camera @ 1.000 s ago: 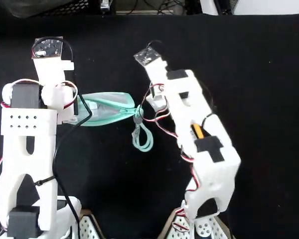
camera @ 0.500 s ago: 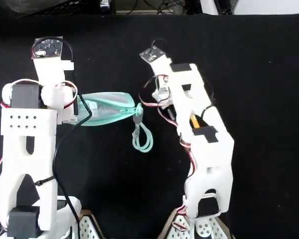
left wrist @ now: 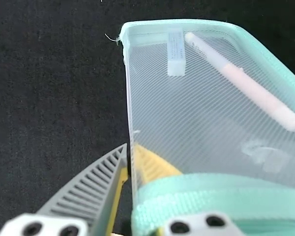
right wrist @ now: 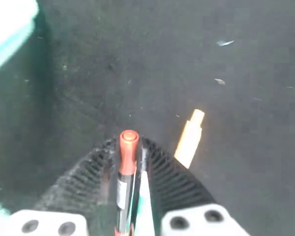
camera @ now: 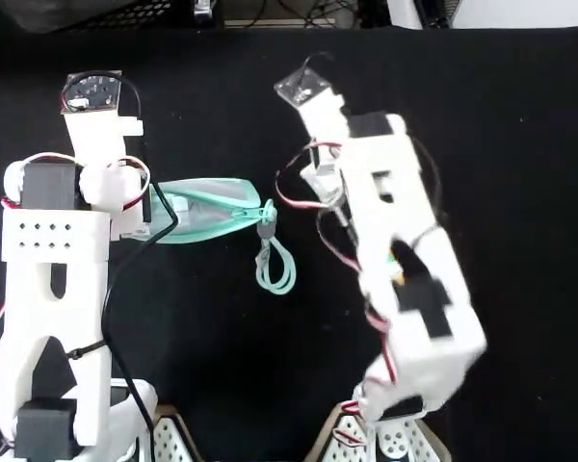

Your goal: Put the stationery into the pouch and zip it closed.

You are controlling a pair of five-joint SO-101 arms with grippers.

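Observation:
A teal mesh pouch [camera: 208, 212] lies on the black table, its loop strap [camera: 275, 266] trailing from the zipper end. My left gripper [camera: 154, 218] is shut on the pouch's other end. In the left wrist view the pouch [left wrist: 201, 123] holds a small white block [left wrist: 176, 52] and a pink and white pen [left wrist: 247, 82]; my left gripper [left wrist: 129, 158] pinches its edge. My right gripper [right wrist: 128, 143] is shut on a red-capped pen [right wrist: 127, 162] above the table. An orange stick [right wrist: 189, 138] lies on the cloth just beyond it. The right arm [camera: 390, 212] stands right of the strap.
A corner of the teal pouch [right wrist: 10, 27] shows off to one side of my right gripper. Bare black cloth [camera: 520, 192] stretches to the right of the right arm. Cables and dark gear sit along the table's far edge [camera: 270, 14].
The right arm has swung to the right, away from the pouch's zipper end. The left arm, the pouch and the strap have stayed put.

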